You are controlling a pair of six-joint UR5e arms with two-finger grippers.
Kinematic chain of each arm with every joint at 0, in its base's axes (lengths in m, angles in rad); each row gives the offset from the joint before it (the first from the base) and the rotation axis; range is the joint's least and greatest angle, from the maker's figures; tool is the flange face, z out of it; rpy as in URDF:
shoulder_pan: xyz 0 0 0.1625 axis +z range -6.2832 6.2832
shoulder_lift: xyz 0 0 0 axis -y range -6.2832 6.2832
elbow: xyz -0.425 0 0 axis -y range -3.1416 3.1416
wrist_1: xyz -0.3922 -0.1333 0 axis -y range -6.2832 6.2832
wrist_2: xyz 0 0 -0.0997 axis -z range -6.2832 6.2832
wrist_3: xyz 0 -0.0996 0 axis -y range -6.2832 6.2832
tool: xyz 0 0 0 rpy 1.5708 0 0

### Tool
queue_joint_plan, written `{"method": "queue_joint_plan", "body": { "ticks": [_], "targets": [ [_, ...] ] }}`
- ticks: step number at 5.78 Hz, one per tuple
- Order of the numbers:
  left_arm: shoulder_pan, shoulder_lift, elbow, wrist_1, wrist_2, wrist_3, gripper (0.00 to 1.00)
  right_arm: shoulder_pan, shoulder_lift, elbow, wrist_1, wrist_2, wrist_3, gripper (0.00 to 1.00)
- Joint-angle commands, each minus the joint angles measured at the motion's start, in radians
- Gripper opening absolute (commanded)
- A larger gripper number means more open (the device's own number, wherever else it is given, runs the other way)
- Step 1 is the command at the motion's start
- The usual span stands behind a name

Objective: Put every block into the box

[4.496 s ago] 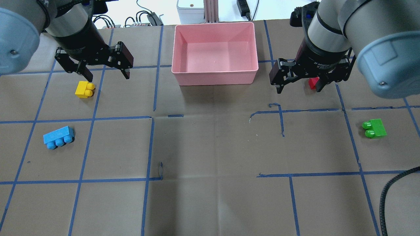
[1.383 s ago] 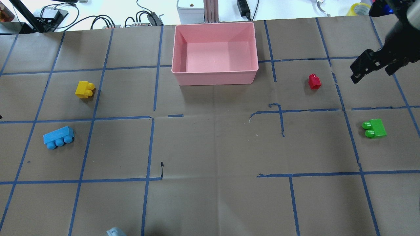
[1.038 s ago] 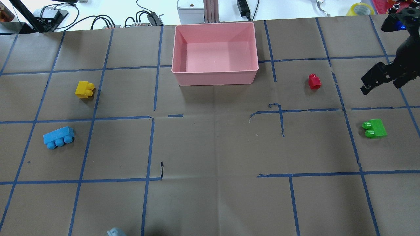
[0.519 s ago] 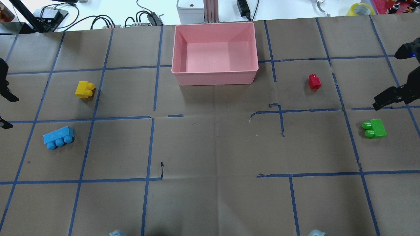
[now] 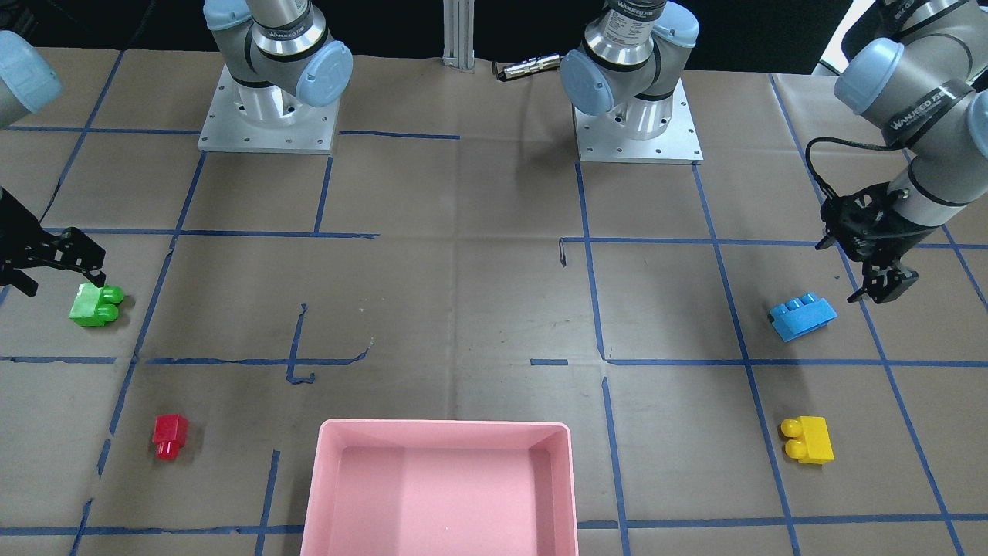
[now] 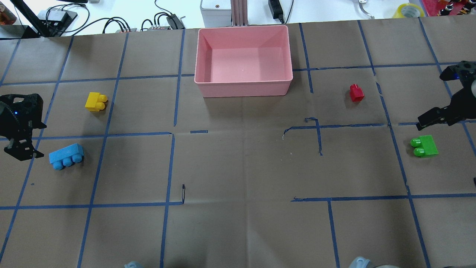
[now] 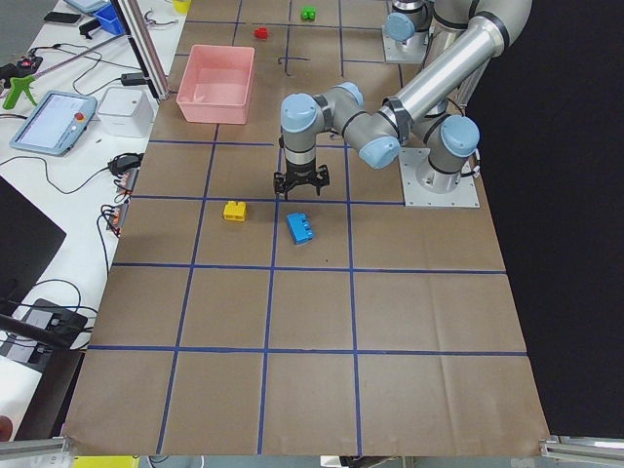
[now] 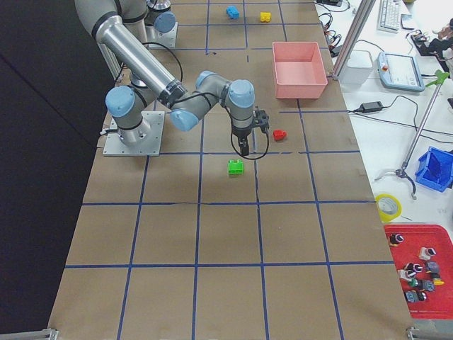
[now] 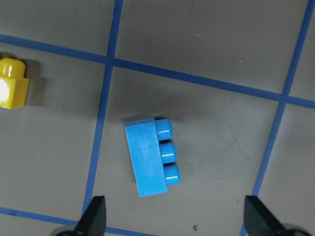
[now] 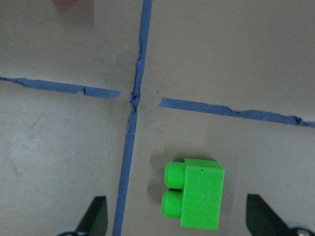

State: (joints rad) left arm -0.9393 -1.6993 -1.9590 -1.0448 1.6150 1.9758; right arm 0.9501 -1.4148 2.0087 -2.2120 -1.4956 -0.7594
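The pink box stands empty at the table's far middle. The yellow brick and blue brick lie on the left, the red brick and green brick on the right. My left gripper is open just left of the blue brick, which lies ahead of its fingertips in the left wrist view. My right gripper is open above the green brick, which lies between its fingertips. Both grippers are empty.
The table is brown paper with a grid of blue tape. The two arm bases are bolted on at the robot's side. Cables, a white device and a tape roll lie beyond the far edge.
Both arms left the yellow and red bricks and swung out sideways. The left gripper has come back in beside the blue brick; the right has come down over the green brick. No brick moved.
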Motion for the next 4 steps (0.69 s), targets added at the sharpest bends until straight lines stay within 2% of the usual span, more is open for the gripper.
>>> {"method": "queue_joint_plan", "body": {
  "ticks": [1,4],
  "targets": [
    [0.019,-0.077,-0.015,0.058,-0.012,-0.026,0.99,-0.001,0.052,0.073,-0.179,-0.012,0.003,0.99],
    [0.056,-0.164,-0.035,0.119,-0.055,-0.034,0.99,-0.033,0.057,0.160,-0.279,-0.017,-0.004,0.99]
  ]
}}
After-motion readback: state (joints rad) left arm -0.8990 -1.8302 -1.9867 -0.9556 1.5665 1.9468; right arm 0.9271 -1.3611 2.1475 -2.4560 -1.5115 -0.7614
